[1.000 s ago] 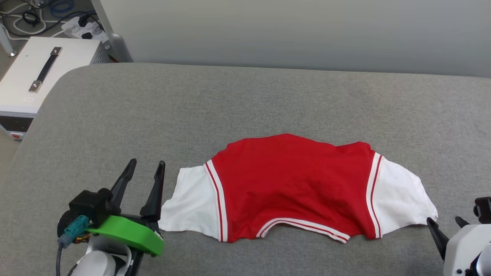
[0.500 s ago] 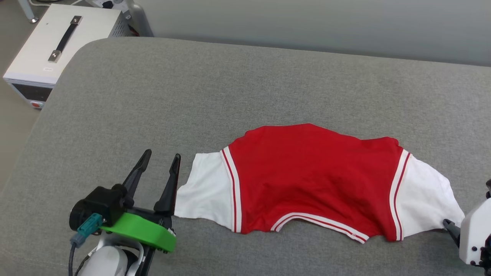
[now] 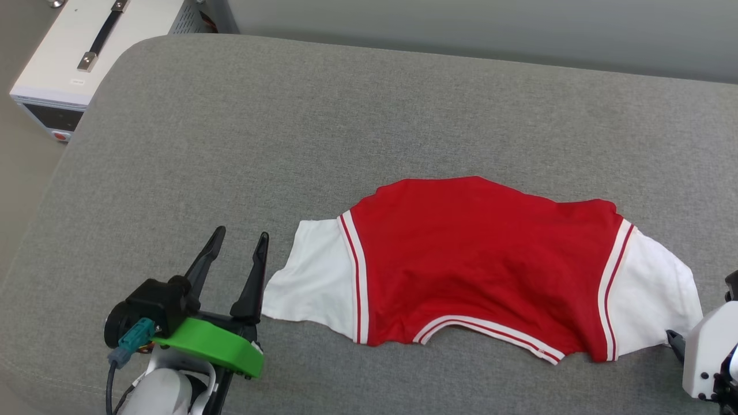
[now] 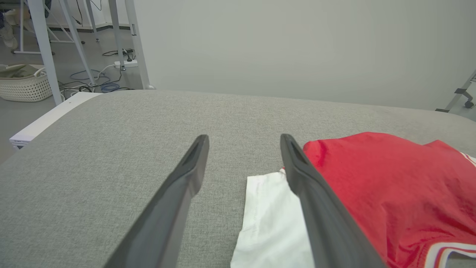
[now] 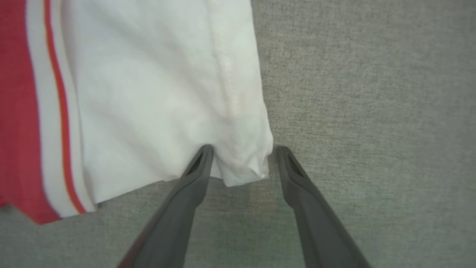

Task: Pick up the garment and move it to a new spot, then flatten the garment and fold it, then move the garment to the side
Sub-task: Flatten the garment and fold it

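Right wrist view: right hand (image 5: 243,148), jaws apart, straddles the jersey's (image 5: 148,93) sleeve corner; left hand (image 3: 241,232) gapes beside the other sleeve.

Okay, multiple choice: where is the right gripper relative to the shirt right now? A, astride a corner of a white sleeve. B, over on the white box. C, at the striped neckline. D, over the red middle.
A: in the right wrist view the right gripper has its open fingers on either side of a corner of the white sleeve of the garment.
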Robot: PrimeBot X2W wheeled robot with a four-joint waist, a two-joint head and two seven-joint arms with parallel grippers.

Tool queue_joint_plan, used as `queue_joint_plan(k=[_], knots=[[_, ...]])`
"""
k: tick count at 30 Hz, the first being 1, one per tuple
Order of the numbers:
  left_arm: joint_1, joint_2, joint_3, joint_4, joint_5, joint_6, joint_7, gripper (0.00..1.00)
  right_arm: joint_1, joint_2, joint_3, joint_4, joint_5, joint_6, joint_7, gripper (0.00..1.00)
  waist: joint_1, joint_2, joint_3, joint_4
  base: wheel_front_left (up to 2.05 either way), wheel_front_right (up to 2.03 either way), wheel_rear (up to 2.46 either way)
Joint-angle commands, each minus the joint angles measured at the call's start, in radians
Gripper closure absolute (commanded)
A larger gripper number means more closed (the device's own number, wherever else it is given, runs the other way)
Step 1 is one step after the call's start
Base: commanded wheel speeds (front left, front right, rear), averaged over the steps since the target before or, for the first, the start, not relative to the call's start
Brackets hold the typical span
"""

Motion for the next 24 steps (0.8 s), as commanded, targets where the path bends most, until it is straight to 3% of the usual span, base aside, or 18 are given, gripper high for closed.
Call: queue_joint_plan(k=[1,9,13,20,24], knots=[[-0.021,0.005,0.002,0.007,0.003,-0.007,-0.006,0.00,-0.001,0.015,0.015,0.030,0.005,-0.001,-0.004,1.00,0.0000,0.0000,-0.001,-0.004,0.00,0.00,0.00],[-0.011,0.038,-0.026,0.087,-0.040,-0.007,0.004,0.00,0.008,-0.020,0.001,0.013,0.003,-0.001,-0.097,1.00,0.0000,0.0000,-0.050,-0.034,0.00,0.00,0.00],[-0.009,0.060,-0.048,0.115,-0.077,-0.007,0.071,0.00,0.034,-0.043,-0.014,-0.035,0.007,-0.001,-0.112,1.00,0.0000,0.0000,-0.072,-0.054,0.00,0.00,0.00],[-0.029,0.107,-0.116,0.129,-0.139,-0.006,0.338,0.00,0.056,-0.063,-0.006,-0.129,0.028,-0.001,-0.095,1.00,0.0000,0.0000,-0.067,-0.094,0.00,0.00,0.00],[-0.053,0.103,-0.131,0.130,-0.166,0.030,0.489,0.00,0.052,-0.054,0.009,-0.160,0.025,-0.001,-0.086,1.00,0.0000,0.0000,-0.048,-0.114,0.00,0.00,0.00]])
